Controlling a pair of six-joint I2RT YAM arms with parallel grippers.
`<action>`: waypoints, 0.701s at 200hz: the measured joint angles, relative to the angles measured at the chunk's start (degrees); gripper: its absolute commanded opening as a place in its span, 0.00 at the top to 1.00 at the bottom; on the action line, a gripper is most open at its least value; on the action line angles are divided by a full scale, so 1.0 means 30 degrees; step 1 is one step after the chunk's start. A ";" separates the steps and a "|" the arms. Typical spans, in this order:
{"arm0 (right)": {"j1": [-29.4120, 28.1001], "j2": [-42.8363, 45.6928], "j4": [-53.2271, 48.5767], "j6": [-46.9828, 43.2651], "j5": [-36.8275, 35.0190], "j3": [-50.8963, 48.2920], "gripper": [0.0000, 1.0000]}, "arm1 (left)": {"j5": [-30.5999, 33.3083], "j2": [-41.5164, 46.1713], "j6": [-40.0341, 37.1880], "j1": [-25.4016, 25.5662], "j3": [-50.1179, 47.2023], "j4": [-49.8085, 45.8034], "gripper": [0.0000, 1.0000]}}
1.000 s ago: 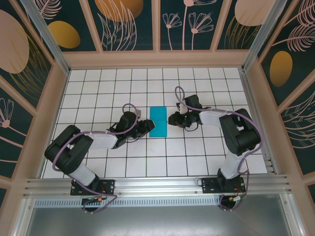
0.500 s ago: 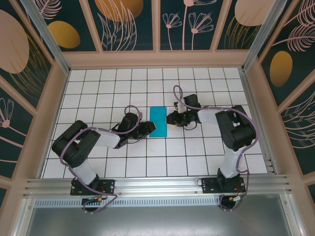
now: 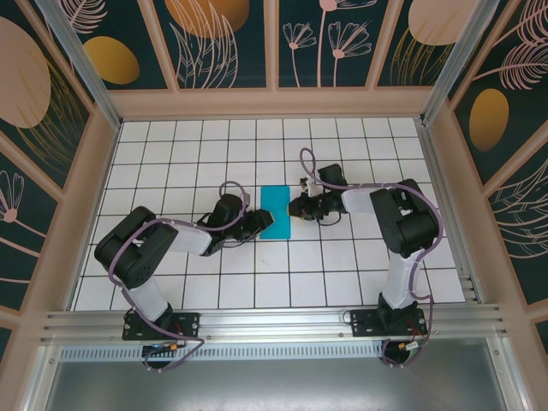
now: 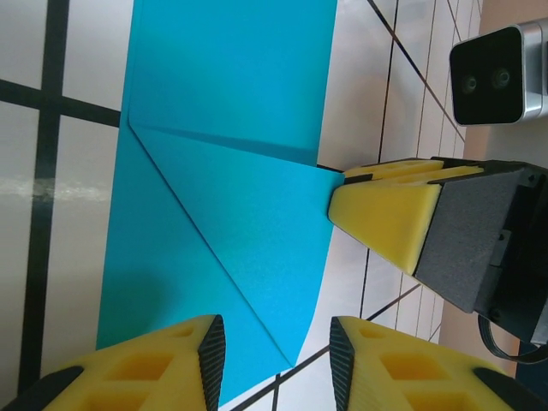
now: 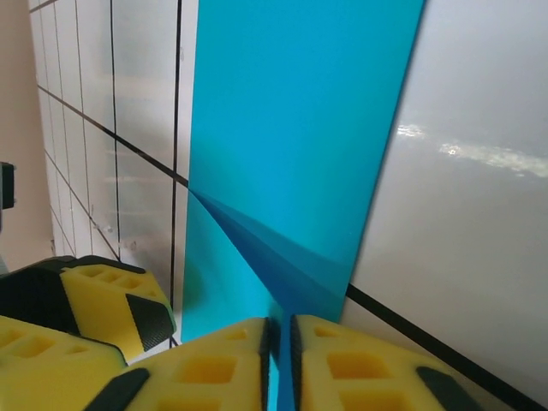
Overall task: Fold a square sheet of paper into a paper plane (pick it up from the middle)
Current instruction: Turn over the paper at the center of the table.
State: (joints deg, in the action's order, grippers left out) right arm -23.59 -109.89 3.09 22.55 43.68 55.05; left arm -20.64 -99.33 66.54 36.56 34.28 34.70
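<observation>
Teal square sheet of paper (image 3: 276, 201) lies mid-table as a folded strip, with bare white tiles (image 3: 257, 282) open at both ends. From my left wrist, my left gripper (image 4: 272, 360) stands apart, a folded corner between its pads at 6 o'clock. From my right wrist, my right gripper (image 5: 280, 342) is closing on the sheet's edge at 6 o'clock.

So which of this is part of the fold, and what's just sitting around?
Job: paper, partly folded; right fingers, closing on its edge; left fingers, open at its corner.
Around: tiled table; patterned walls; metal rail.
</observation>
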 measured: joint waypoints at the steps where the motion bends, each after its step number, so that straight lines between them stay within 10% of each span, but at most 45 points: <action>1: 0.0000 0.0000 0.0036 -0.0022 0.0007 0.0000 0.88 | 0.0000 -0.0022 0.0000 0.0000 0.0015 0.0000 0.60; 140: 0.0656 0.0000 0.1676 0.0692 0.0328 -0.1071 0.94 | -0.0488 -0.1967 -0.0153 0.0000 0.1923 0.0015 0.60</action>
State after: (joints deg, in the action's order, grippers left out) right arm -21.63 -109.89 8.12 24.62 44.66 51.83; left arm -22.11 -105.23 66.08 36.56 40.05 34.74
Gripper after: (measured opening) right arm 0.062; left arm 0.404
